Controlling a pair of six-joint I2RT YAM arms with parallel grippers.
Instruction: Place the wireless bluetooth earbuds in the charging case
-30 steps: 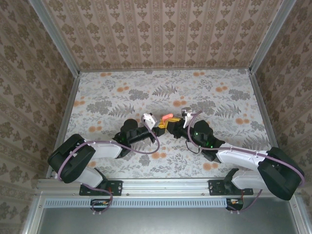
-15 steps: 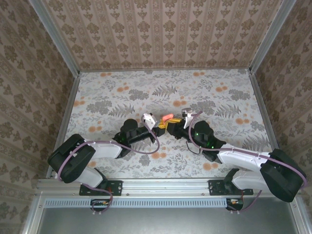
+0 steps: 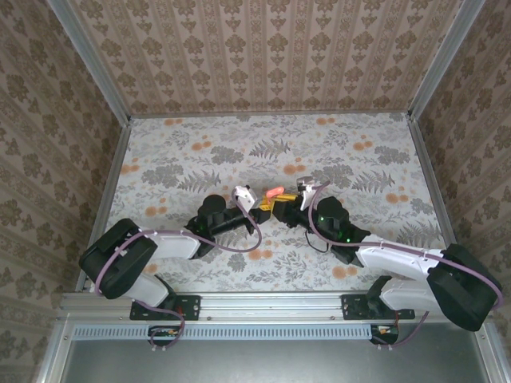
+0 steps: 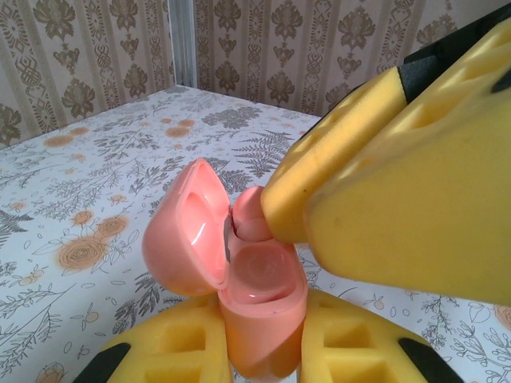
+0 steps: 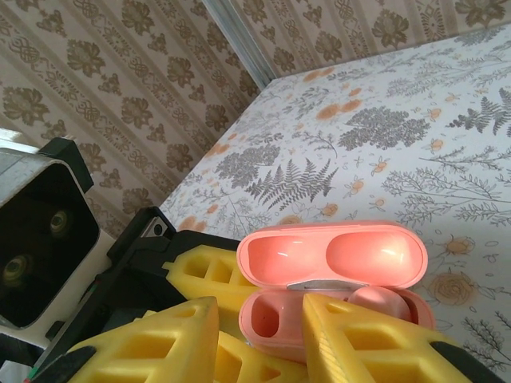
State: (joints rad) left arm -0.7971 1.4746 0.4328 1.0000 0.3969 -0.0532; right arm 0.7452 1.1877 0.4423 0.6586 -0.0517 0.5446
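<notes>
The coral-pink charging case (image 4: 259,319) stands upright with its lid (image 4: 185,231) hinged open, and my left gripper (image 4: 259,355) is shut on its lower body. In the top view the case (image 3: 274,193) sits at mid-table between my left gripper (image 3: 262,209) and my right gripper (image 3: 284,204). One pink earbud (image 5: 382,302) rests in the case's right-hand socket, and the left-hand socket (image 5: 267,319) is empty. My right gripper (image 5: 259,339) hovers open just over the case (image 5: 331,254), nothing between its fingers. One of its fingers (image 4: 383,191) touches the earbud (image 4: 249,214).
The flower-printed table (image 3: 200,159) is walled on three sides by patterned panels, with metal rails (image 3: 108,187) along the edges. The left arm's wrist camera housing (image 5: 40,231) sits close beside the right gripper. Orange printed blotches (image 3: 363,145) dot the cloth.
The right gripper's jaws have spread apart over the case. Both arms have stayed nearly where they were, and the left gripper still grips the case.
</notes>
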